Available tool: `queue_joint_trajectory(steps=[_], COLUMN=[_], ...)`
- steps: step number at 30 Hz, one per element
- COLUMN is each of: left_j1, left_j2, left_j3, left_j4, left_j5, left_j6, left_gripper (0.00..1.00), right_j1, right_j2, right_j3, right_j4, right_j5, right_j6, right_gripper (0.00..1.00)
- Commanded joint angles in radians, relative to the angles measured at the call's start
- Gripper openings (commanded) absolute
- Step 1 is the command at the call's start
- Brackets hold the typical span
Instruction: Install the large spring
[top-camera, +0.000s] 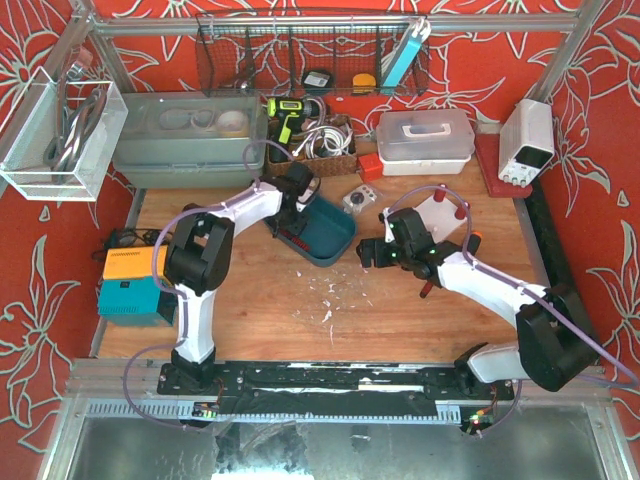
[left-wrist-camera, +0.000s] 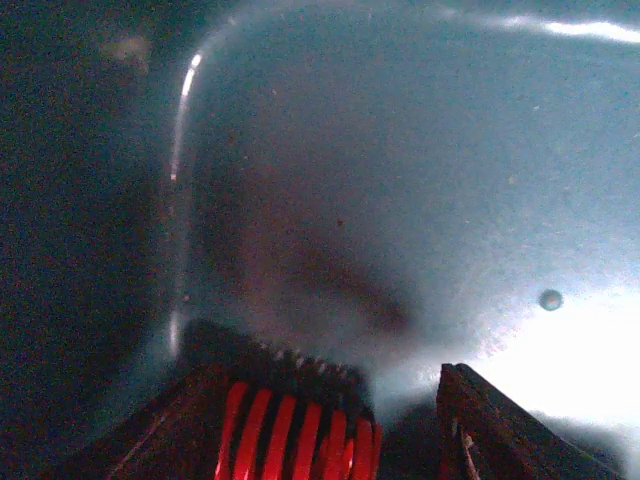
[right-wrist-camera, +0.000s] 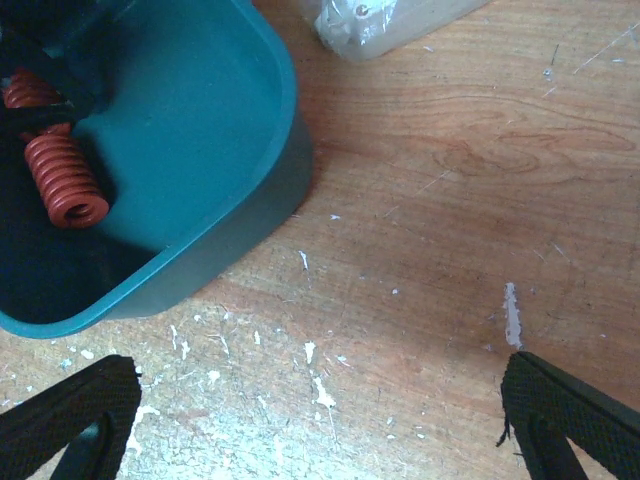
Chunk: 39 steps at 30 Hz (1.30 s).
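Overhead and wrist views of the work area. The large spring (right-wrist-camera: 65, 175), a red-orange coil, lies on its side on the floor of a teal bin (right-wrist-camera: 232, 238) that stands at mid-tabletop, left of centre. The left gripper (top-camera: 292, 222) reaches down into the far-left part of this bin; in its wrist view the jaws stand apart with the spring between them, the coil against one finger (left-wrist-camera: 170, 430) and a gap open to the other. From the right wrist view a dark finger of that gripper crosses the coil, which shows on both sides of it; the bin's wall stands between the spring and the right arm. The right gripper (right-wrist-camera: 315, 365) hangs spread wide and empty over the bare tabletop (right-wrist-camera: 450, 200), just right of the bin. White flecks (top-camera: 326, 296) are scattered on the wood near the bin. A clear packet (right-wrist-camera: 390, 20) lies beyond the bin's far-right corner. A white board with red pegs (top-camera: 440, 212) rests right of the packet, past the right arm. Along the far edge stand a grey lidded tub (top-camera: 185, 140), a yellow-green drill (top-camera: 288, 118), a white lidded box (top-camera: 425, 140) and a white power unit (top-camera: 527, 140). An orange and teal device (top-camera: 130, 282) sits at the left edge.
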Motion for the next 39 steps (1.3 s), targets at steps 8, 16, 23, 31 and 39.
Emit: queue_joint_trajectory(steps=[8,16,23,31,39], left_j1=[-0.004,-0.037,-0.062,-0.079,-0.101], left_j2=[-0.188,-0.125,-0.111,-0.085,-0.018], left_j3=[-0.09,0.064,0.091,0.134,0.316], left_j4=[0.055,-0.138,-0.193,-0.297,-0.35], left_j5=[0.094,0.116,0.17,-0.015,-0.13], left_j6=[-0.188,-0.286,-0.285,-0.496,-0.885], left_gripper=[0.59,0.63,0.63,0.63,0.63], right_j1=[0.005,0.006,0.006,0.005,0.004], right_j2=[-0.021,-0.143,-0.239,-0.167,-0.191], right_j3=[0.131,0.354,0.343,0.413,0.395], right_j4=[-0.323,-0.646,-0.708,-0.808,-0.796], right_j5=[0.103,0.053,0.046,0.156,0.156], right_j6=[-0.12,-0.095,-0.153,-0.179,-0.193], right_gripper=[0.99,0.99,0.99,0.99,0.99])
